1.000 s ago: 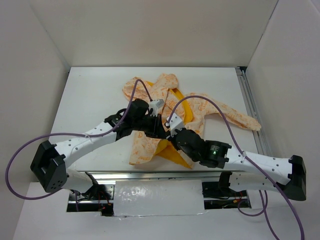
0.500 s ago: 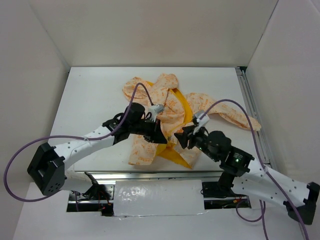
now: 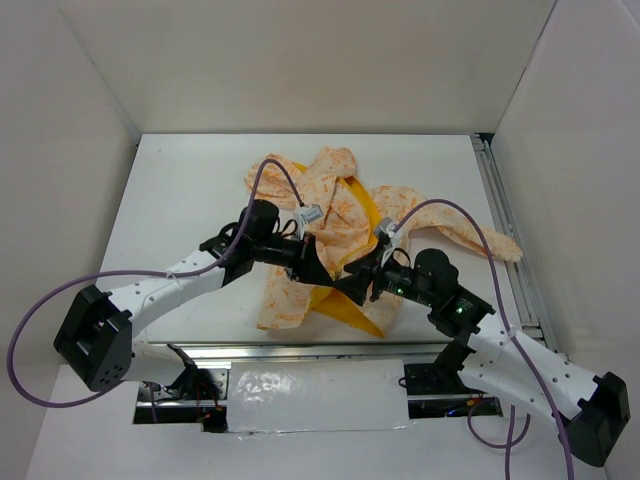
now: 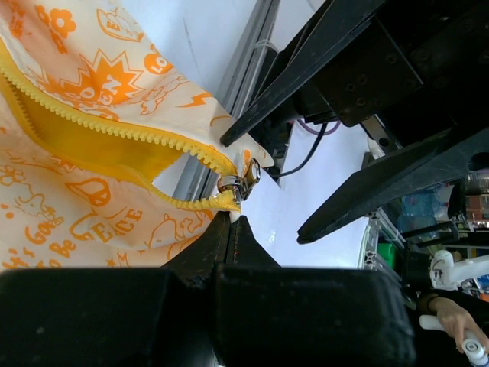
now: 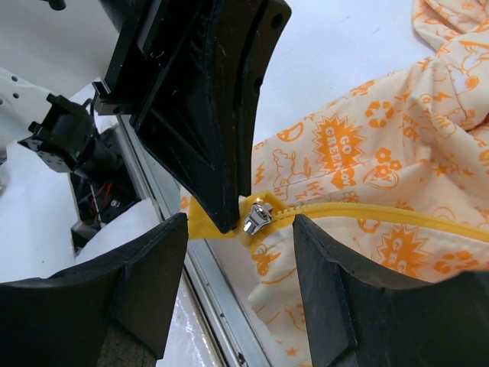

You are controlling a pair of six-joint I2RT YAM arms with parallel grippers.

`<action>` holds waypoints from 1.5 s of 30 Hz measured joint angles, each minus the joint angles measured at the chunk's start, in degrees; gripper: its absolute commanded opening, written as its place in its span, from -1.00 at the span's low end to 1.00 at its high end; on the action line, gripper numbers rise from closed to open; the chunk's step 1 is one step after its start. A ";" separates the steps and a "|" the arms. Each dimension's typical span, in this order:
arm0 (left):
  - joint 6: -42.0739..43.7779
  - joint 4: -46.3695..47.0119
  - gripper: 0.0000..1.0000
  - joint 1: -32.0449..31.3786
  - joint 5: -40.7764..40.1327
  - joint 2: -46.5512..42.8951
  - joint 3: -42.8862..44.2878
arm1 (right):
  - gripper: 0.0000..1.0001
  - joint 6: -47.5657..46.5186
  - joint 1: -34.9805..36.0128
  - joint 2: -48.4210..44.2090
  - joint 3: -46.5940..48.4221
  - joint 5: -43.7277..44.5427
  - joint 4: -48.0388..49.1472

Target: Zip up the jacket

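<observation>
**Free room:** bare table (image 3: 180,190) left of the jacket (image 3: 335,200) and along its far edge.

**Obstructions:**
- left gripper (image 3: 330,275), clamped on the zipper's bottom end
- right gripper (image 3: 358,287), fingers spread astride the slider (image 5: 257,216); both crowd the near hem
- purple cables (image 3: 283,172) arching overhead
- rail (image 3: 505,230) on the right

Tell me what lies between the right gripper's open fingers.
The jacket zipper slider and the left gripper beside it, in the right wrist view.
</observation>
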 measured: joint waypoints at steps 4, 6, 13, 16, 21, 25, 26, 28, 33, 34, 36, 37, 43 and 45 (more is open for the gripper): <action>-0.07 0.85 -1.00 0.63 2.40 0.00 0.00 | 0.29 0.09 -0.07 0.09 -0.35 -1.86 1.42; -0.11 1.25 -1.00 0.76 3.28 0.02 0.00 | 0.28 0.17 -0.09 0.17 -0.35 -2.40 2.27; -0.26 1.90 -1.00 0.79 6.10 0.07 0.00 | 0.21 0.26 -0.15 0.87 -0.35 -3.30 4.00; -0.28 2.05 -1.00 0.79 6.91 0.09 0.00 | 0.10 0.26 -0.15 1.27 -0.37 -3.45 4.35; -1.20 2.14 -1.00 0.79 7.54 0.11 0.00 | -0.03 0.42 -0.20 1.75 -0.37 -3.56 4.94; -1.55 2.16 -1.00 1.07 7.98 0.42 0.00 | -0.24 0.61 -0.20 1.73 -0.39 -3.63 5.38; -1.60 2.14 -1.00 1.20 8.11 0.52 0.02 | -0.25 0.68 -0.20 1.75 -0.39 -3.65 5.40; -1.86 2.16 -1.00 1.55 8.48 0.85 0.02 | -0.26 0.90 -0.20 1.73 -0.59 -3.63 5.49; -3.28 2.75 -1.00 2.89 10.82 1.84 0.02 | -0.25 1.16 -0.20 1.75 -1.51 -3.63 5.97; -3.41 3.19 -1.00 3.15 11.63 2.03 0.02 | -0.25 1.27 -0.20 1.77 -1.55 -3.65 6.05; -4.20 3.96 -1.00 3.67 12.85 2.34 0.02 | -0.25 1.31 -0.20 2.03 -1.55 -3.65 6.34; -4.37 4.24 -1.00 3.87 13.33 2.43 0.02 | -0.25 1.36 -0.20 2.19 -1.55 -3.69 6.54; -4.57 4.74 -1.00 4.15 15.06 2.60 0.02 | -0.56 1.60 -0.31 2.97 -1.55 -3.89 7.54; -4.57 4.76 -1.00 4.15 15.26 2.64 0.02 | -0.72 1.73 -0.31 3.10 -1.55 -4.00 7.91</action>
